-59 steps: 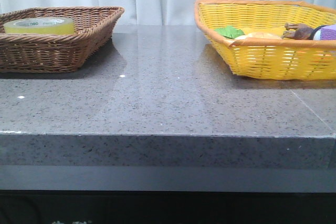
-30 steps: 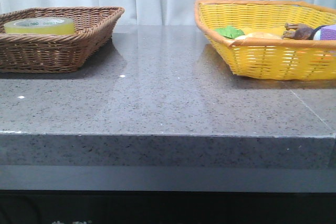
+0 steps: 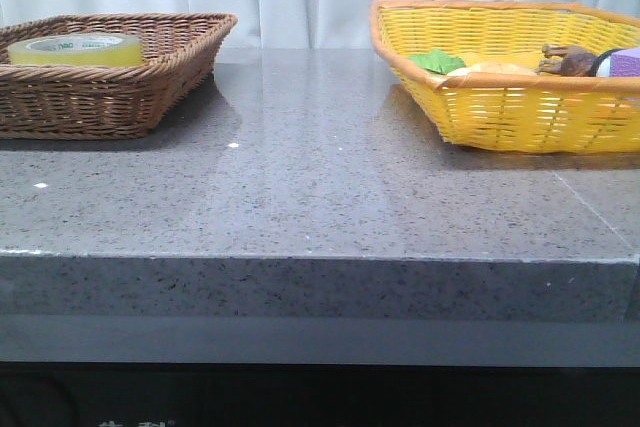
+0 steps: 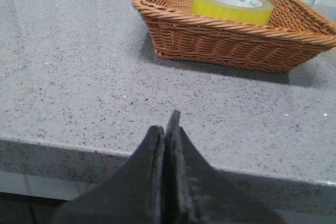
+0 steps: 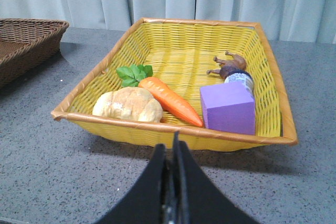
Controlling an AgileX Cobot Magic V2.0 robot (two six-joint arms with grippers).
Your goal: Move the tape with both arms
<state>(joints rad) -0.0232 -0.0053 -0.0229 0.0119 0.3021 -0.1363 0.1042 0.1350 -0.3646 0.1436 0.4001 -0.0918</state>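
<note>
The tape (image 3: 75,48) is a wide yellow-green roll with a white core and green lettering; it lies flat in the brown wicker basket (image 3: 150,97) at the table's far left. The left wrist view shows the tape (image 4: 231,4) inside that basket (image 4: 231,45), well beyond my left gripper (image 4: 167,124), which is shut with nothing in it near the table's front edge. My right gripper (image 5: 169,145) is also shut and empty, just short of the yellow basket (image 5: 173,129). Neither arm appears in the front view.
The yellow basket (image 3: 520,107) at the far right holds a carrot (image 5: 170,99), a bread roll (image 5: 128,105), a purple block (image 5: 228,108) and a small brown figure (image 5: 229,65). Grey speckled tabletop (image 3: 320,177) lies between the two baskets. A curtain hangs behind.
</note>
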